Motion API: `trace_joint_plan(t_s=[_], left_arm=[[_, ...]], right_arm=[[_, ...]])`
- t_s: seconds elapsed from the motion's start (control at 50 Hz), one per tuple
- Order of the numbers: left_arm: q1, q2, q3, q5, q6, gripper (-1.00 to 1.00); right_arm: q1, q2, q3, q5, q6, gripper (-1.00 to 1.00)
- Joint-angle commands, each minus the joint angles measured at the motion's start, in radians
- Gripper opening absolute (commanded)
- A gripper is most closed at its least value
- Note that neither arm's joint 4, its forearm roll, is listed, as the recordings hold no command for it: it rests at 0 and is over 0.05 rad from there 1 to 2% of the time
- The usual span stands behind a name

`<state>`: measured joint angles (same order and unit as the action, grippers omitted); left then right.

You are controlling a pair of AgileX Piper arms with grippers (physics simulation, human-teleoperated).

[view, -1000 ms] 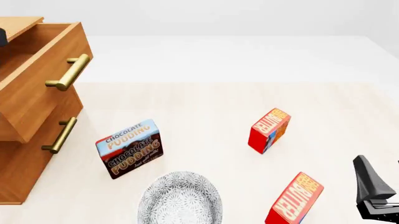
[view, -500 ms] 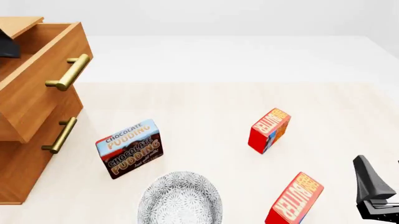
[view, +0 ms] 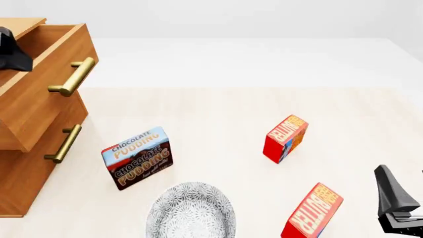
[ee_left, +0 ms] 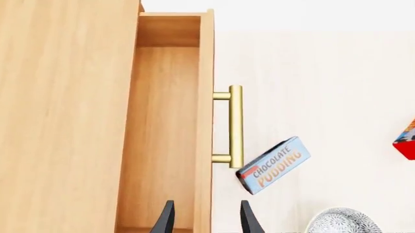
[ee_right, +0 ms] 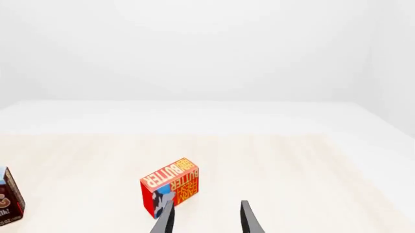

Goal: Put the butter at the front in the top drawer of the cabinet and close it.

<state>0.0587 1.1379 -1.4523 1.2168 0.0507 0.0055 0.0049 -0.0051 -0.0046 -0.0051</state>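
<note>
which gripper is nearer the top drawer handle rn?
Left. The left gripper hangs above the open top drawer, straddling its front panel, close to the brass handle. The right gripper sits at the table's opposite side, beside the near butter.

Bright, even, diffuse light in all 3 views; no glare, no hot spots. No shadows visible on table (view: pixel 218 114) beneath Chocolate Pudding box (view: pixel 136 157) or under cabinet (view: pixel 26 163). Renders sharp edge to edge, no blur, no visible distortion.
</note>
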Motion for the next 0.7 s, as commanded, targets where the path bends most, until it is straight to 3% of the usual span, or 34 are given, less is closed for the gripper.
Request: trace_joint_plan(t_s=[0.02, 0.4, 0.7], left_arm=[[-0.010, 0.025, 0.000, 0.003, -0.013, 1.00], [-0.033, 0.053, 0.017, 0.002, -0.037, 1.00], [-0.029, 0.061, 0.085, -0.036, -0.047, 1.00]], right_arm=[[0.000, -0.002, 0.001, 0.000, 0.000, 1.00], [0.001, -0.002, 0.001, 0.000, -0.001, 1.00], [0.001, -0.002, 0.001, 0.000, -0.001, 1.00]])
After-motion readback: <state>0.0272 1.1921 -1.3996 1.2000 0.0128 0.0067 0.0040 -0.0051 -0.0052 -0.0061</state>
